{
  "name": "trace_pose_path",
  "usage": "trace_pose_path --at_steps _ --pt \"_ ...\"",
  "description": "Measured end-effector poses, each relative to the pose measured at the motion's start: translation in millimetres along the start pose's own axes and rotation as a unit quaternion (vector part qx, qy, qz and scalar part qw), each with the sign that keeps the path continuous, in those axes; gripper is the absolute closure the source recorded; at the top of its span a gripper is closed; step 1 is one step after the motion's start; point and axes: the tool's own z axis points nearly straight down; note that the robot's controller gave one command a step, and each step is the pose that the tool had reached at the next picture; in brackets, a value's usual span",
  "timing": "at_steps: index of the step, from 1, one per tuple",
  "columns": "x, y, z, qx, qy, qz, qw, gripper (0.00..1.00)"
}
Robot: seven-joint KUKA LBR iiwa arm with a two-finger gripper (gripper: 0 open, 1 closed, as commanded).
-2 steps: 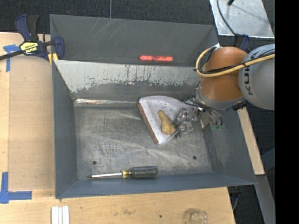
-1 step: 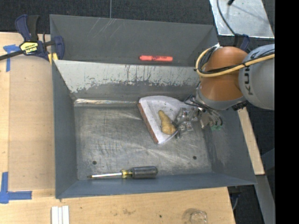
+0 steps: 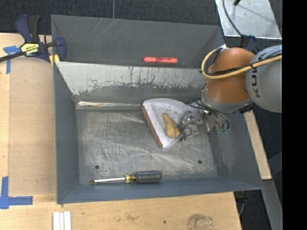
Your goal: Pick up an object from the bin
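My gripper (image 3: 188,126) is low in the bin's right half, its fingers at the right edge of a white wedge-shaped block (image 3: 160,114) with a reddish-brown side. On that block lies a small yellow-tan lumpy piece (image 3: 170,125), just left of the fingertips. The fingers stand slightly apart and nothing is between them. A screwdriver (image 3: 129,178) with a black and yellow handle lies along the bin's front wall, far from the gripper.
The arm with its orange cover and cable comes in over the bin's right wall. The left half of the bin floor is bare metal.
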Motion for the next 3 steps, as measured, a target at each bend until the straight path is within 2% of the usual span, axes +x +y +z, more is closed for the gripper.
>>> trace_pose_path --at_steps 3 --pt "3.2 0.0 -52.3 0.001 -0.0078 0.001 1.0000 1.00"
